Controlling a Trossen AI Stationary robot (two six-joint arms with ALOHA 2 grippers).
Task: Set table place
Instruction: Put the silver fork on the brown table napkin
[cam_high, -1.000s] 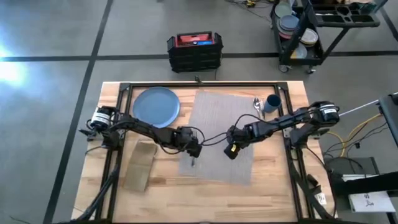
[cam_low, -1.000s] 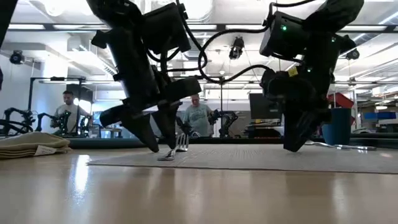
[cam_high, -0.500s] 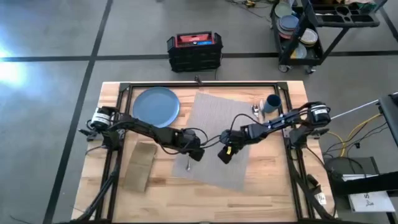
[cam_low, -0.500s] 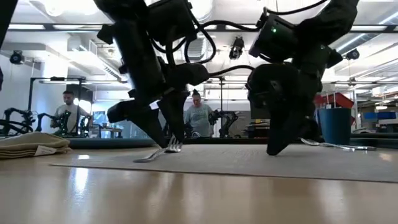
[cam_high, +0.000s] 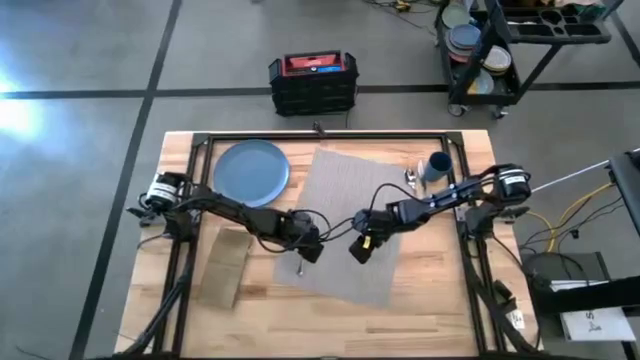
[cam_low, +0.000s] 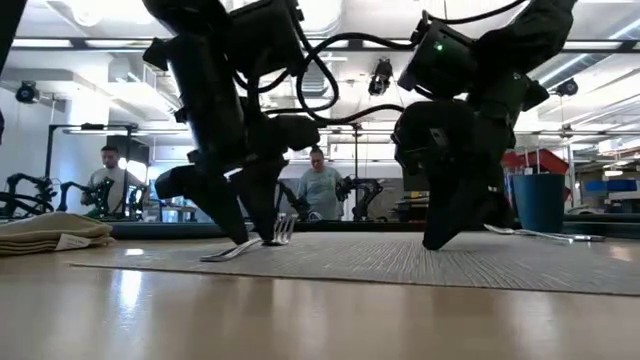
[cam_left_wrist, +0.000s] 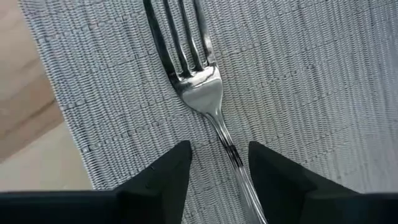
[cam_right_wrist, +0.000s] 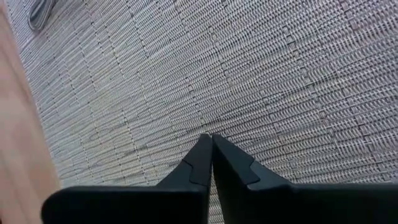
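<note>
**Mat sliding, fork riding along**

The right gripper is sitting fingers-together on the mat, tips pressed down or pinching the weave, and it is dragging the mat across the wood: compared with a second ago the mat is lying further toward the left arm and more skewed. The left gripper is hanging low at the mat's left edge with jaws apart, straddling the fork, whose handle is running between the fingers without being clamped. The fork is now lying flatter, handle pointing off the mat's edge. The plate is waiting at the far left of the table, the napkin near the left edge, the cup and other cutlery far right. Judging by this, the mat is being positioned first; plate and napkin are not yet placed.
</note>
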